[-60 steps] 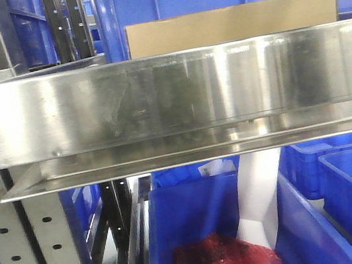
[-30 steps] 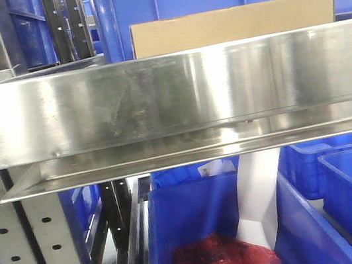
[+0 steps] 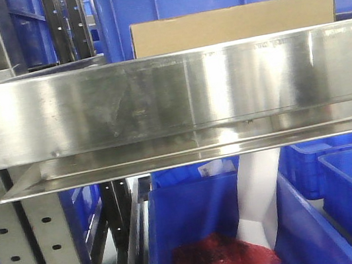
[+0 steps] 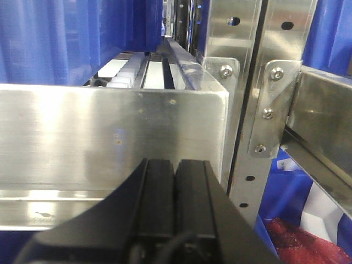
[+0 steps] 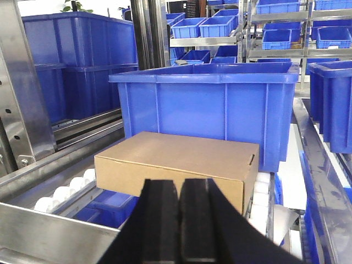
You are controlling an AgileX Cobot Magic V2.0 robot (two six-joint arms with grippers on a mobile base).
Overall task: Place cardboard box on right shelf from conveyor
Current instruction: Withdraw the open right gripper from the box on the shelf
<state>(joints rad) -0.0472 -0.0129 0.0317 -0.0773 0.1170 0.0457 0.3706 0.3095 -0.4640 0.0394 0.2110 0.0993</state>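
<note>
The cardboard box [image 5: 176, 165] lay flat on the right shelf [image 3: 177, 95], resting on white rollers [image 5: 60, 192] behind the shelf's tall steel front lip. Just behind the box stood a large blue bin [image 5: 206, 107]; the box's back edge looked to be touching or nearly touching it, but the pictures did not settle which. From the front view only the top strip of the box [image 3: 232, 24] showed above the lip, and everything lower was hidden by the steel. The shelf ran off the right edge of that view, so its far end could not be seen.

The right gripper [image 5: 179, 220] sat in front of the box, above the lip, with its two black fingers pressed together and only a thin seam between them. It held nothing, and its fingers covered the lower middle of the box's front face.

The left gripper [image 4: 175, 209] faced the steel lip of a neighbouring shelf [image 4: 110, 143] to the left of a perforated upright [image 4: 258, 82], its fingers likewise closed against each other and empty. Its base was cut off at the bottom edge.

Below the right shelf, a lower blue bin [image 3: 206, 234] held crumpled red material [image 3: 216, 259], only partly in view, and a white sheet [image 3: 259, 192] hung down beside it. The conveyor appeared in none of the views.
</note>
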